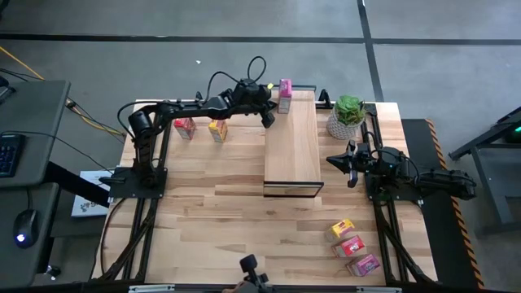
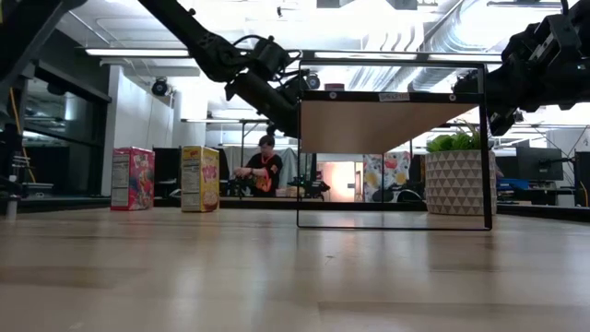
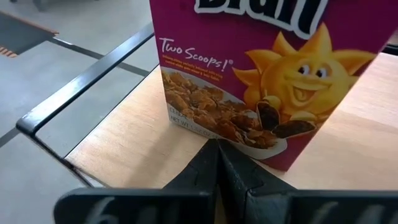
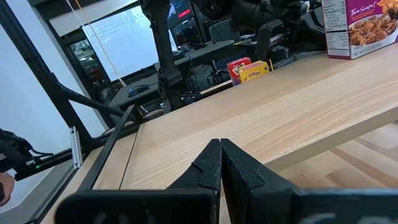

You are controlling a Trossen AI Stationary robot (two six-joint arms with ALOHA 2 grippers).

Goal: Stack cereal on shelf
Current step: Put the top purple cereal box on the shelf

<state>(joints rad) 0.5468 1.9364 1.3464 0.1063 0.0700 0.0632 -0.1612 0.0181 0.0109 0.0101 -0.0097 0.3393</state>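
The left gripper (image 1: 267, 118), fingers clenched on nothing, hovered over the shelf (image 1: 291, 155) just beside one pink cereal box (image 1: 285, 94) standing at the shelf's far corner; the right gripper (image 1: 342, 161), likewise pinched closed, waited beside the shelf. A potted plant (image 1: 348, 115) stood near the box. Five more boxes remained on the tabletop (image 1: 228, 220): two (image 1: 201, 129) by the left arm, three (image 1: 352, 246) at the near right.

- Bright, even overhead light from long white ceiling light strips (image 2: 138, 53).
- Glare whitens the ceiling.
- The near planked wooden tabletop (image 2: 277, 286) is blurred.
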